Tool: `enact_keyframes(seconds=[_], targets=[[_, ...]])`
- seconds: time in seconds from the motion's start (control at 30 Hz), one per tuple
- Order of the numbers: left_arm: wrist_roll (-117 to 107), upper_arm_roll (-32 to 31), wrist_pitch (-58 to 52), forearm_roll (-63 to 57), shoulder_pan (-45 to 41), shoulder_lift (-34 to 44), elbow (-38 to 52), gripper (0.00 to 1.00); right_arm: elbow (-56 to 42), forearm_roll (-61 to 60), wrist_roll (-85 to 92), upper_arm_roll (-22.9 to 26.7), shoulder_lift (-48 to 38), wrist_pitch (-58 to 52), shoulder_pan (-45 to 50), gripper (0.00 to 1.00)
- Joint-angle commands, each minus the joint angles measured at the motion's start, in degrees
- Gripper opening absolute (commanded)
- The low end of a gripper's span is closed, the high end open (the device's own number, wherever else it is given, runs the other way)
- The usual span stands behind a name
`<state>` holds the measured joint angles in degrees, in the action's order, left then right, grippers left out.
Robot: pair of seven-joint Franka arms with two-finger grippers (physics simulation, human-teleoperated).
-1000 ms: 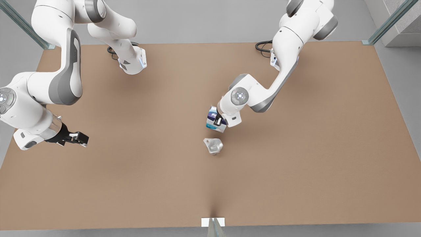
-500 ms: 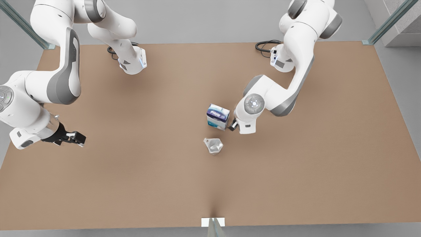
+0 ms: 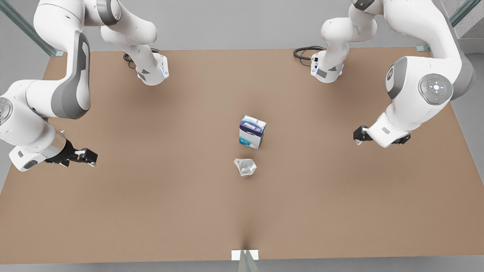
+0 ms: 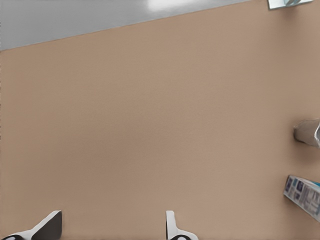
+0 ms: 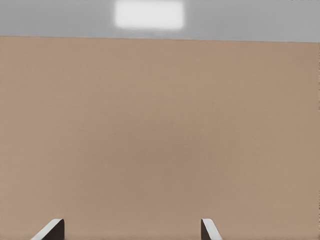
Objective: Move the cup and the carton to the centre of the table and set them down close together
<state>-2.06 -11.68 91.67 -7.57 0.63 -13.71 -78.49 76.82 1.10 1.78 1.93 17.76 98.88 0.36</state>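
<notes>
Carton (image 3: 252,132) now stands free at tabletop (image 3: 151,211) centre, cup (image 3: 245,167) just beside it on the near side, not touching. The gripper (image 3: 358,136) that held it has let go and pulled away to the front view's right. Both grippers, other (image 3: 86,156) at left, fingers apart, empty; placement looks done

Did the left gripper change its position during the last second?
Yes. The left gripper moved toward the front view's right, away from the cup, which stayed in place. It was at the carton, which now stands free.
</notes>
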Motion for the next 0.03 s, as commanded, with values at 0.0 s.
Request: enact_keyframes(seconds=[0.0], targets=[[-0.04,0.0,0.0,-1.14,-0.01,0.0,0.0,1.0,0.0,0.04,-0.02,0.0,0.0,0.0,-0.01,1.0]])
